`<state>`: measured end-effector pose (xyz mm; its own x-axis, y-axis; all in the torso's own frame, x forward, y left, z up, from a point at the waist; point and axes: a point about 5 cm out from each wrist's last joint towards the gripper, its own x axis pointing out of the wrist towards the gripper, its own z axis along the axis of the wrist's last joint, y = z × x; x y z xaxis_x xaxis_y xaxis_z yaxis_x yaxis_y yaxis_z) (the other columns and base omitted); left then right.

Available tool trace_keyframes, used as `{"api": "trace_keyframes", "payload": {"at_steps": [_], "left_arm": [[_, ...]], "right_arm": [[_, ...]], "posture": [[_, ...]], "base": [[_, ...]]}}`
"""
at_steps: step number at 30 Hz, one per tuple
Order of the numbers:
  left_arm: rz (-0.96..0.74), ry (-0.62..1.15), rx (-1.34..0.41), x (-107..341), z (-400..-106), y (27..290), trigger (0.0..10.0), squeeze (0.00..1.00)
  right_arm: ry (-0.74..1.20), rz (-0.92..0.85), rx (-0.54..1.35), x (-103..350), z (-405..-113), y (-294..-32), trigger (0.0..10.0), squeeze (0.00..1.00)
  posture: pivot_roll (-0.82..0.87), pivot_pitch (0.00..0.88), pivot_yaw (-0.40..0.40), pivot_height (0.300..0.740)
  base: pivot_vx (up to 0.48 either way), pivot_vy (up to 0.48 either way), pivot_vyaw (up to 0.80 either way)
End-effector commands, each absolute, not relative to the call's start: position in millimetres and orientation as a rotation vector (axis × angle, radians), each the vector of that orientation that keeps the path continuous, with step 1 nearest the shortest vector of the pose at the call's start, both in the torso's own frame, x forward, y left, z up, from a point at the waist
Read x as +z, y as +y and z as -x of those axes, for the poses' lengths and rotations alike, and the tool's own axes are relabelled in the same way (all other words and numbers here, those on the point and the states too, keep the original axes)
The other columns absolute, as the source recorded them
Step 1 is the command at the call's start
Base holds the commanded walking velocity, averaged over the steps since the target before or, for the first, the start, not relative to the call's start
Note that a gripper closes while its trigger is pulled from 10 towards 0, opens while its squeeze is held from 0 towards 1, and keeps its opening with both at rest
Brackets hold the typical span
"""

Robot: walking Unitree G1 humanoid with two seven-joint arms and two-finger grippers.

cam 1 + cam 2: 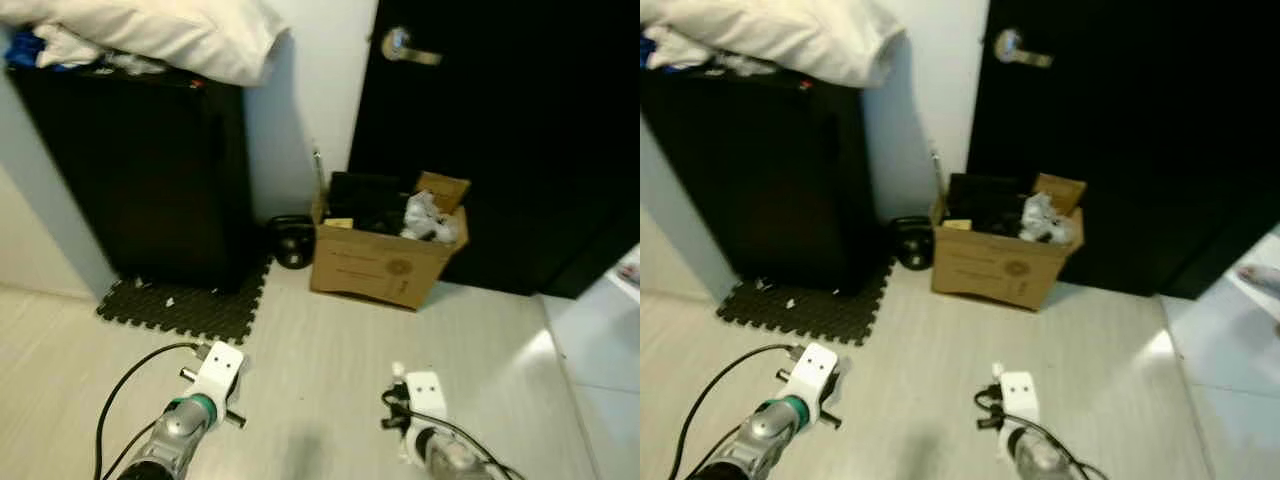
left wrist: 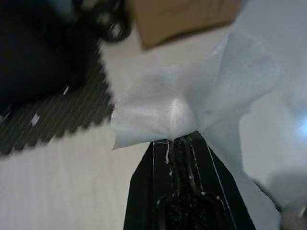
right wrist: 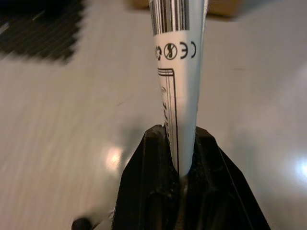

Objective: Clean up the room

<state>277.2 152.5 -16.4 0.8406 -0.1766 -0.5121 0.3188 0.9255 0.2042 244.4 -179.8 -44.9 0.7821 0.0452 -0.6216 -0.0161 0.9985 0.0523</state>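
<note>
Left pincer (image 2: 180, 143) clamped a white tissue (image 2: 192, 91); right pincer (image 3: 180, 139) gripped a printed wrapper (image 3: 178, 72). The cardboard box (image 1: 385, 250) sat at twelve o'clock; best walk close, release directly overhead.

The two eye views look down from up high at the floor (image 1: 330, 340) and cardboard box (image 1: 385, 255) ahead, while each wrist view looks close along its own tool.
</note>
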Motion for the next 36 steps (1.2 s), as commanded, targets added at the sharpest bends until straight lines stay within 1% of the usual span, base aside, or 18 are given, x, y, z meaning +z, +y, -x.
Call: {"api": "trace_keyframes", "payload": {"at_steps": [1, 3, 5, 8, 13, 18, 30, 33, 36], "left_arm": [[-0.269, 0.519, -0.234, -18.7, -274.2, 159.1, 10.0, 0.00], [-0.264, 0.527, -0.215, -18.1, -275.8, 161.5, 10.0, 0.00], [-0.264, 0.527, -0.215, -18.1, -275.8, 161.5, 10.0, 0.00], [-0.294, 0.529, -0.251, -16.4, -277.6, 162.7, 10.0, 0.00], [-0.328, 0.538, -0.258, -14.1, -280.3, 169.7, 10.0, 0.00], [-0.326, 0.529, -0.251, -9.9, -285.1, 171.1, 10.0, 0.00], [-0.297, 0.535, -0.266, -15.3, -279.6, 161.5, 10.0, 0.00], [-0.287, 0.528, -0.272, -15.5, -279.0, 159.6, 10.0, 0.00], [-0.279, 0.518, -0.283, -15.5, -278.5, 156.8, 10.0, 0.00]], "right_arm": [[0.679, -0.112, 0.019, -50.9, -236.6, -169.3, 10.0, 0.00], [0.685, -0.159, 0.003, -52.5, -234.9, -165.6, 10.0, 0.00], [0.685, -0.159, 0.003, -52.5, -234.9, -165.6, 10.0, 0.00], [0.673, -0.269, -0.081, -50.9, -238.2, -167.2, 10.0, 0.00], [0.667, -0.288, -0.104, -51.5, -237.1, -166.4, 10.0, 0.00], [0.688, -0.264, -0.083, -56.1, -230.4, -162.3, 10.0, 0.00], [0.658, -0.218, -0.053, -51.8, -235.1, -165.0, 10.0, 0.00], [0.640, -0.187, -0.031, -50.6, -235.3, -165.4, 10.0, 0.00], [0.620, -0.151, -0.006, -48.7, -236.7, -165.1, 10.0, 0.00]], "posture": [[-0.01, 0.000, 0.069, 0.740], [-0.01, 0.000, 0.075, 0.740], [-0.01, 0.000, 0.075, 0.740], [-0.02, 0.000, 0.133, 0.740], [-0.02, 0.000, 0.147, 0.740], [-0.02, 0.000, 0.154, 0.740], [-0.04, 0.000, 0.135, 0.740], [-0.04, 0.000, 0.128, 0.740], [-0.05, 0.000, 0.115, 0.740]], "base": [[0.000, 0.000, -0.80], [0.000, 0.000, -0.80], [0.000, 0.000, -0.80], [0.000, 0.000, -0.80], [0.000, 0.000, -0.80], [0.000, 0.000, -0.80], [0.000, 0.000, -0.80], [0.000, 0.000, -0.42], [0.480, 0.000, 0.00]]}}
